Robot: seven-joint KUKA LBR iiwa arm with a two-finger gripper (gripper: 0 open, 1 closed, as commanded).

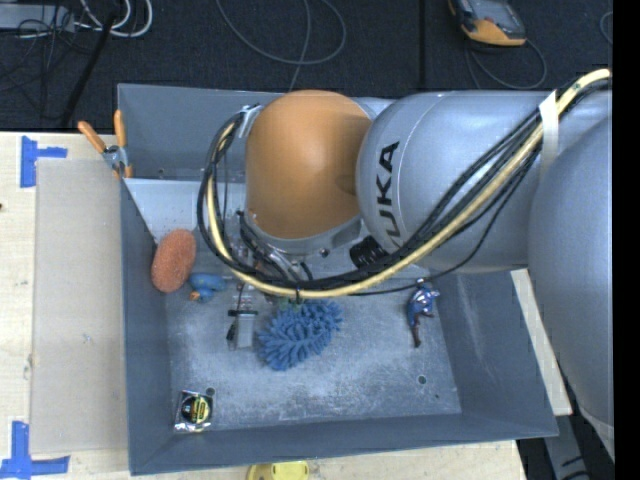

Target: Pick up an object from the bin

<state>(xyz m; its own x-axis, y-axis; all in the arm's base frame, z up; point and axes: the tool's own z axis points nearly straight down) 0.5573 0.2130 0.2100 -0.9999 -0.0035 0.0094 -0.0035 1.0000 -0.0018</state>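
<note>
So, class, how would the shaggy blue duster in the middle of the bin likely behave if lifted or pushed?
The blue duster looks made of soft noodle-like tufts, so it would probably flop and squash. It seems light for its bulk. Lying flat on the bin floor, it likely won't roll; a push would probably slide it.

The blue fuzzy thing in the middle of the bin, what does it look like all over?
The blue fuzzy thing is a soft-looking clump covered in stubby, noodle-like tufts, a bit like a dusting mitt. It lies flat on the grey bin floor, near the middle. The pincer hangs right beside its left edge; whether they touch is unclear. Nothing else lies against it.
</note>
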